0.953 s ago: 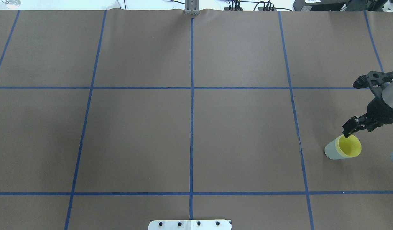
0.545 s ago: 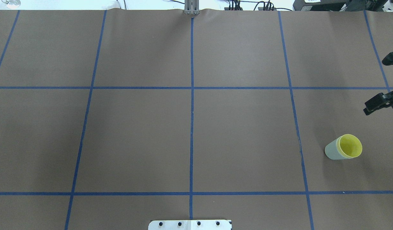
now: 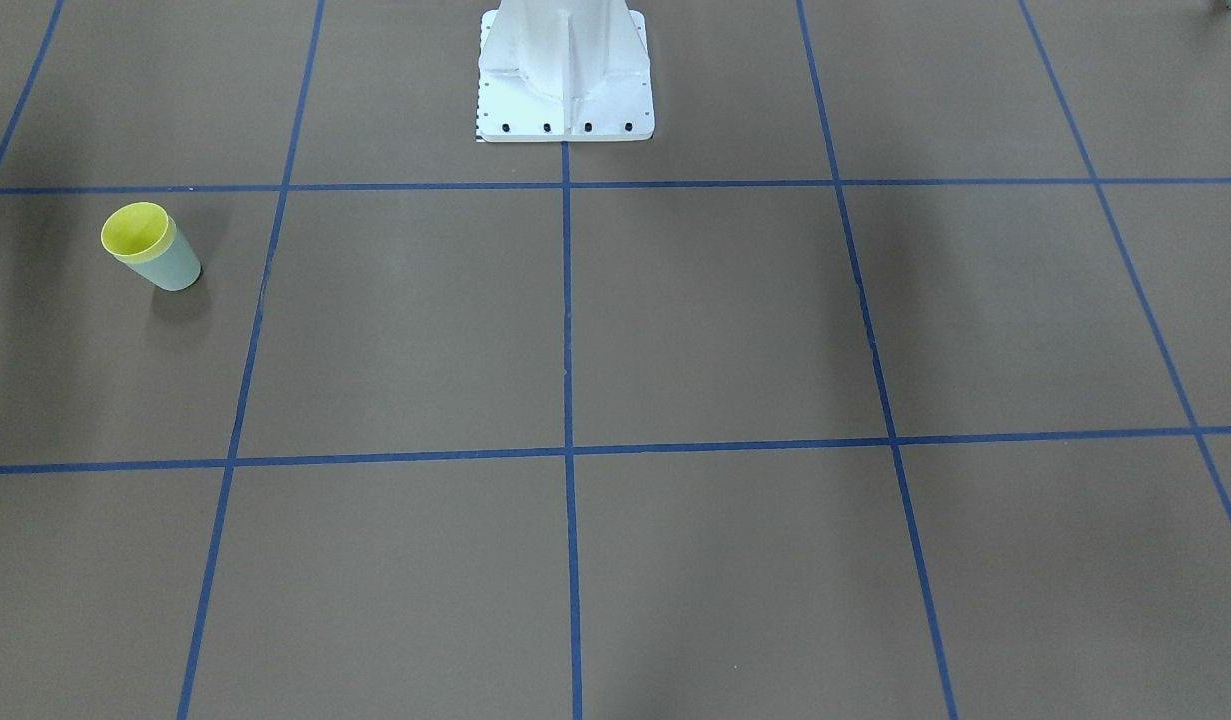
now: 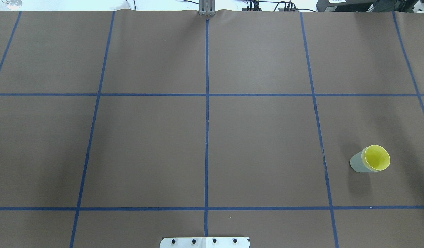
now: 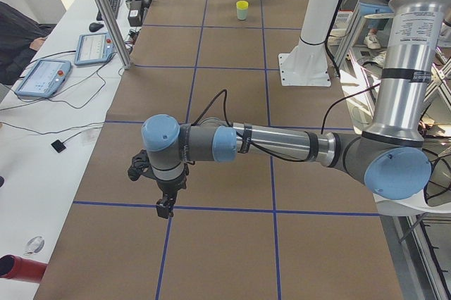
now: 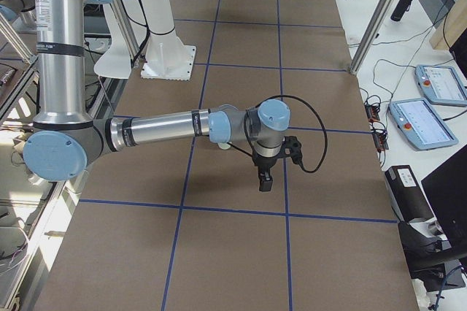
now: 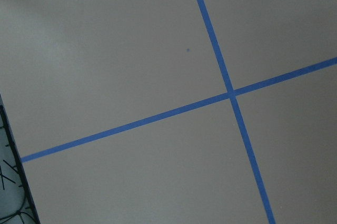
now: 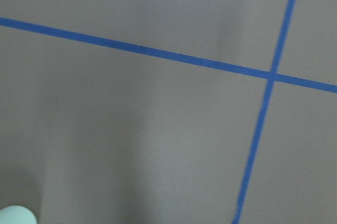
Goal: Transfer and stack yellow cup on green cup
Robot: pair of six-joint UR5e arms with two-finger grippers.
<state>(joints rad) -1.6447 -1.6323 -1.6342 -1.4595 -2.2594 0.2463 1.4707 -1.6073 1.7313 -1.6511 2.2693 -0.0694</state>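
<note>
Brown paper (image 4: 146,144) lies under both low-hanging arms. The side views let me tell that the right gripper (image 6: 264,179) and the left gripper (image 5: 165,205) are wide open. Near the right gripper, well apart from the left, the green cup (image 4: 357,166) stands upright with the yellow cup (image 4: 377,157) nested inside, seemingly fully seated. Stacking looks done, so any retreat should rise clear of the rim.

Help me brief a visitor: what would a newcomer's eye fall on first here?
The yellow cup nested upright in the green cup, the only bright colour on the brown table, on the robot's right side. Next, the blue tape grid, and the left arm and right arm stretched out above it.
</note>
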